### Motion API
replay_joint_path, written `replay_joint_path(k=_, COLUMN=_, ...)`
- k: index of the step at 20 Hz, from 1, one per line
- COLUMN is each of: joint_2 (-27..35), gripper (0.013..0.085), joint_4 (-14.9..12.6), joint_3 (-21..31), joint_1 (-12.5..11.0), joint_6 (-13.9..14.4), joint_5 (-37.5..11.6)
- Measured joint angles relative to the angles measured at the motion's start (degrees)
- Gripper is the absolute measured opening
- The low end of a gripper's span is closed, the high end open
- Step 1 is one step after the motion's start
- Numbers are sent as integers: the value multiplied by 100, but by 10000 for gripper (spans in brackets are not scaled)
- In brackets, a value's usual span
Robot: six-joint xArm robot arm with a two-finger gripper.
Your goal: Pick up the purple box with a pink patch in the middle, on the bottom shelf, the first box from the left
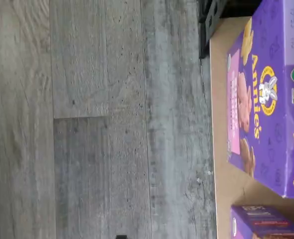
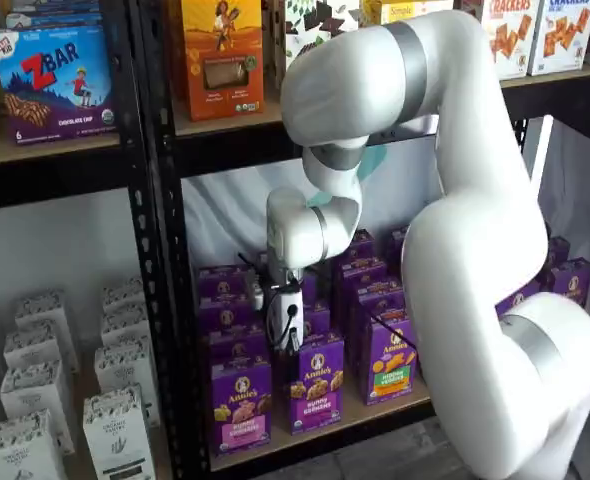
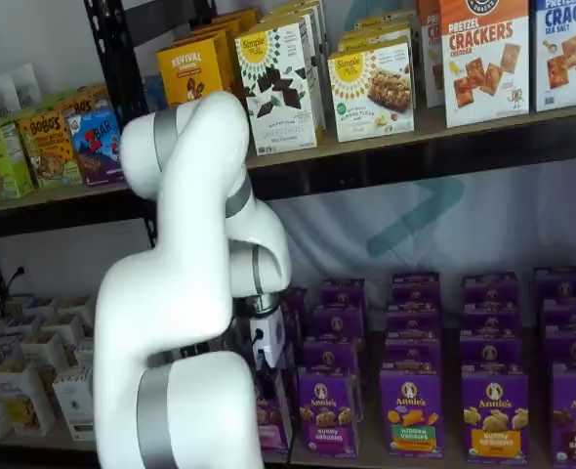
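1. Target: the purple box (image 2: 241, 402) with the pink panel stands upright at the front of the bottom shelf (image 2: 375, 412), lower centre-left of a shelf view, beside the black upright. You also see it in the wrist view (image 1: 259, 99), close, with its pink strip and the Annie's logo.

2. Neighbours: a purple-panel Annie's carton (image 2: 317, 383) stands just beside it, then a green-and-orange one (image 2: 393, 360) further right. Don't confuse them. More purple cartons are stacked in rows behind.

3. Claw: the gripper (image 2: 285, 322) hangs above and slightly right of the target, roughly over the seam between it and the purple-panel carton. In the other shelf view you get only the white body (image 3: 267, 344), at lower centre-left. No fingertip gap shows clearly in either view, and no box is between the fingers, so you cannot tell whether it is open or closed.

4. Progress: the approach looks mostly done, with the arm (image 2: 455, 200) reaching into the bay. Nothing is grasped and the target sits untouched in its row.

5. Left to do, by my judgement: shift toward the upright, line up over the target, descend, close, lift clear.
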Motion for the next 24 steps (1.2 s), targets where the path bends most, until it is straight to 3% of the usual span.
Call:
replay_joint_path(k=2, joint_2=5, gripper=850, joint_4=295, joint_3=-7, joint_1=-12, joint_6=-280, joint_5=-48)
replay_joint_path(k=7, joint_2=66, gripper=850, joint_4=478, joint_3=-141, joint_1=-48, joint_6=-476, joint_5=-39)
replay_joint_path(k=14, joint_2=233, gripper=850, joint_4=806, joint_3=-263, joint_1=0, joint_6=-734, joint_5=-474)
replay_joint_path(k=24, joint_2=724, gripper=850, joint_4=758, joint_3=-881, joint_1=142, joint_6=-538, joint_5=-413)
